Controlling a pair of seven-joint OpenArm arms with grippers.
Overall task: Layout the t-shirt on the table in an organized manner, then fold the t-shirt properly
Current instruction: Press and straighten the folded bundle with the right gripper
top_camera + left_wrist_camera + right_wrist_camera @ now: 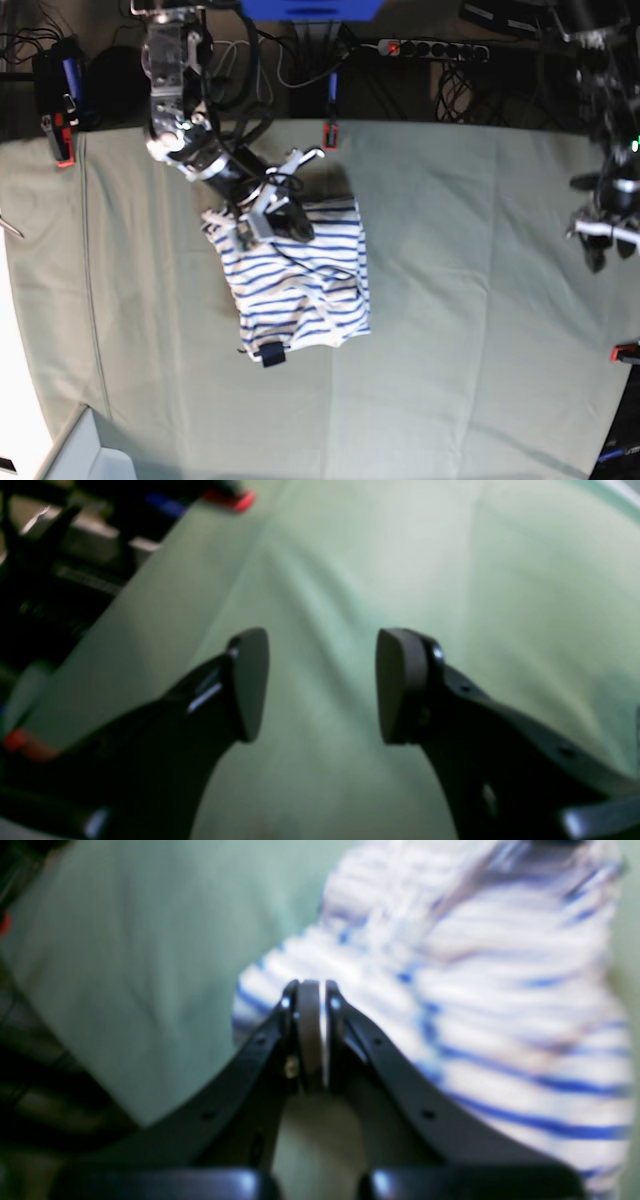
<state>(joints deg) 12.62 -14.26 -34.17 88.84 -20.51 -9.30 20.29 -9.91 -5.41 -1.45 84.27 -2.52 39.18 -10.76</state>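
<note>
— Closest to our lenses sit the two grippers. What does each wrist view give us?

— Our left gripper (322,685) stands half open over bare table (500,580), nothing between its pads. Our right gripper (314,1035) is pressed together with the t-shirt (500,990) just behind; whether cloth is pinched, we cannot tell through the blur.

— And the base view?

— There we see one table (480,330), one crumpled t-shirt (300,290) left of centre, its dark tag (271,354) at the near hem, three red clamps (330,135) on the edges, and cables behind.
</note>
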